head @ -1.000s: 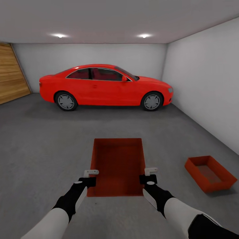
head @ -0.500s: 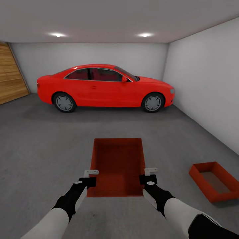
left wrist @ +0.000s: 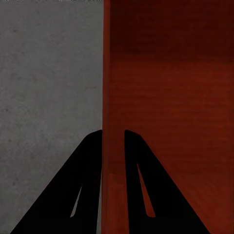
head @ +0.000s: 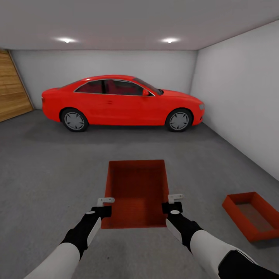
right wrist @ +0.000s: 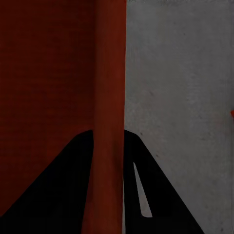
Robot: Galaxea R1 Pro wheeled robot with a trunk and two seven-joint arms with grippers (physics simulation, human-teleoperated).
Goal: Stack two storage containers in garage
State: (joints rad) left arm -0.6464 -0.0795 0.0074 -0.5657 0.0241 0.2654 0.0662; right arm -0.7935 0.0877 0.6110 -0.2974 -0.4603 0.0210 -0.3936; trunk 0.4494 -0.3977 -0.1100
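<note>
The carried container (head: 135,192), each side wall pinched by the left gripper (head: 105,205) and right gripper (head: 173,202), is held ahead of the fingers, lengthwise; the floor container (head: 252,215) lies off the right gripper's outer side.

Open grey floor (head: 58,170) is seen ahead and to the left, unobstructed as far as the red car (head: 122,101), which is parked across the far end and blocks passage there. The right side is bounded by the pale wall (head: 240,97). The space directly in front is taken up by the held container (head: 136,192), gripped on its two side walls by the left hand (head: 104,206) and the right hand (head: 173,202). The second container (head: 252,215) is set on the floor near the right wall, well apart from the held one, with bare floor between them. A wooden door (head: 13,91) closes the far left corner.
</note>
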